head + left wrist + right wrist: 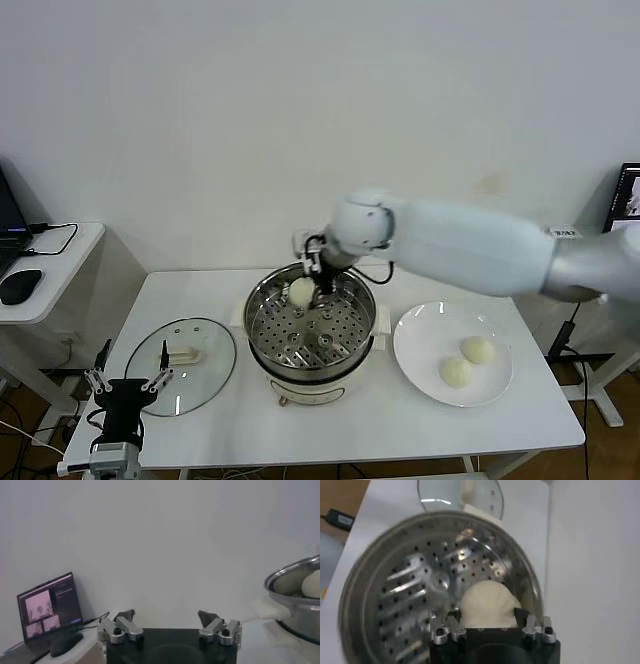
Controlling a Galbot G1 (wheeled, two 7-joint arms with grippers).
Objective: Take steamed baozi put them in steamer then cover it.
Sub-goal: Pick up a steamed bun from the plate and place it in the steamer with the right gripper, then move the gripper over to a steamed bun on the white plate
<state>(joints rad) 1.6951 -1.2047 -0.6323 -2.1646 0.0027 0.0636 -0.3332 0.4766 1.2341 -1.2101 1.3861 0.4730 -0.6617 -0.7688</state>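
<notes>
Steamer point(312, 330): R hand point(308, 285) grips baozi point(301, 291) inside; plate point(425, 355) w/ two; L hand point(128, 378) open.

Wall point(300, 100): plain white, bare, filling the whole back of the scene behind the desk.
Desk point(330, 420): white rectangular top on white legs, standing against the wall.
Side table point(60, 270): white, higher, to the left of the desk and just apart from it.
Laptop point(10, 215): open, dark, on the side table; its screen is lit in the left wrist view.
Mouse point(20, 286): black, on the side table in front of the laptop.
Cable point(55, 238): black, looping across the side table beside the laptop.
Monitor point(628, 200): dark edge of a screen to the right of the desk, at the frame's border.
Floor point(20, 410): brown, seen below the desk's left corner, with cables lying on it.
Light: even and soft, with no hard shadows on the wall.
</notes>
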